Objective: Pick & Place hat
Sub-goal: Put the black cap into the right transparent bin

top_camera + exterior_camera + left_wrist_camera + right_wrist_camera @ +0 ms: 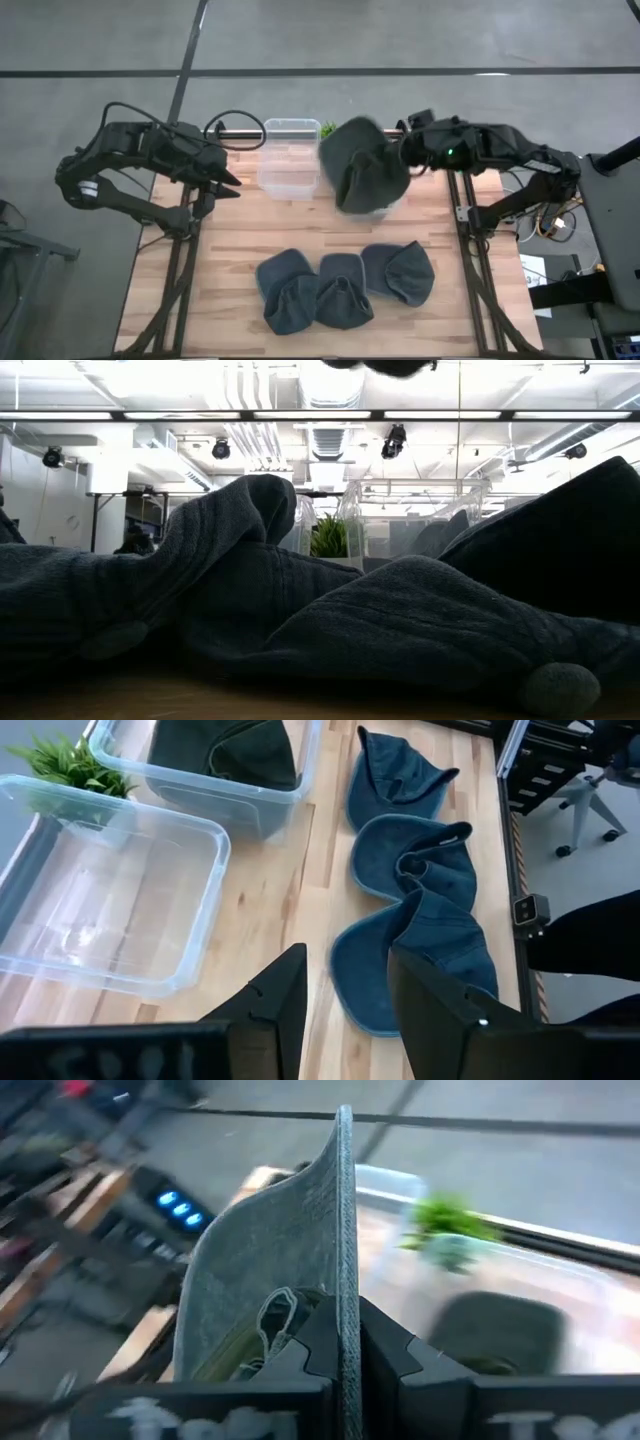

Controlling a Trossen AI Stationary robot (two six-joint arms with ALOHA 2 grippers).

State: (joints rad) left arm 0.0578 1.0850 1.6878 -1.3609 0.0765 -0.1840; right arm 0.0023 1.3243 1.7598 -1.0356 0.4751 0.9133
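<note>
Fingers of the right gripper (345, 1342) were pressed together on the edge of a dark hat (362, 166), the cloth standing up thin between them in the right wrist view. Seen from above, that hat hung in the air at about one o'clock from the table's middle, over the right-hand clear bin (385, 205), which it mostly hid; held by one edge, it drooped open, probably so it would fall in loosely once let go. The left wrist view showed dark fabric already lying in that bin (235, 750), so I judged this a drop-off in hand and not a pick.

Beside it, toward twelve o'clock, stood an empty clear bin (288, 160), with a small green plant (328, 129) behind the two.

Three more hats (340, 287) lay in a row at six o'clock on the wooden table (230, 250), edges touching, presumably waiting their turn.

At ten o'clock the left gripper (222, 181) hovered by the table's edge, fingers (275, 1010) spread and holding nothing, clear of the right arm's path.
</note>
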